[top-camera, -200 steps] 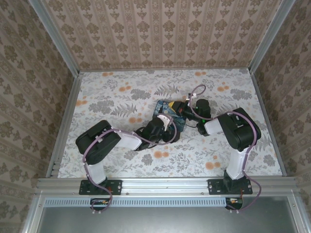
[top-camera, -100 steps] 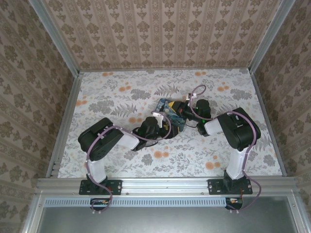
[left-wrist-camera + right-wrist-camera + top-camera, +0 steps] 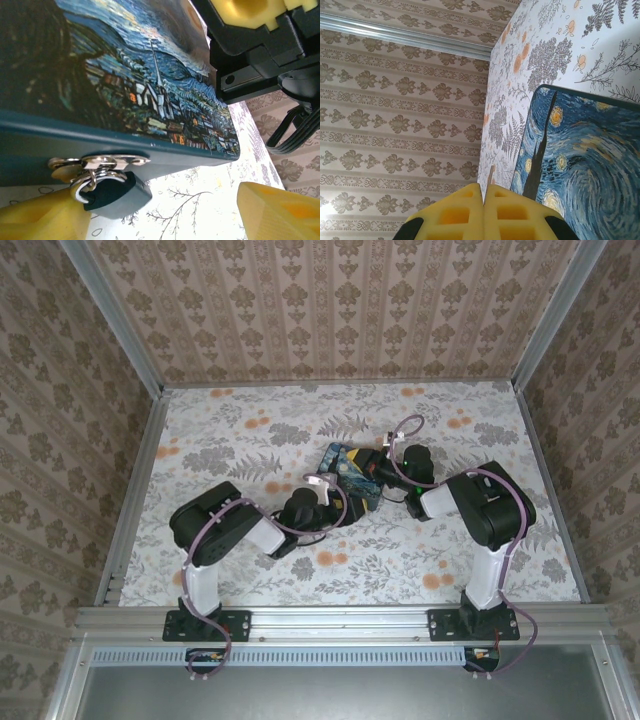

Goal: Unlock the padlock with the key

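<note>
From above, the swirly-print dark-blue painted box (image 3: pixel 345 472) lies mid-table, with the left gripper (image 3: pixel 332 502) at its near side and the right gripper (image 3: pixel 372 469) at its right edge. The left wrist camera shows the small dark-teal padlock (image 3: pixel 117 194) hanging by its silver shackle (image 3: pixel 95 181) from the box's metal hasp (image 3: pixel 107 161), just beside one yellow finger pad (image 3: pixel 35 217) of the left gripper, which is spread wide. The right wrist's yellow pads (image 3: pixel 450 215) are pressed together near the lid.

Likely lab: wallpapered aluminium-framed booth (image 3: pixel 330 310)
</note>
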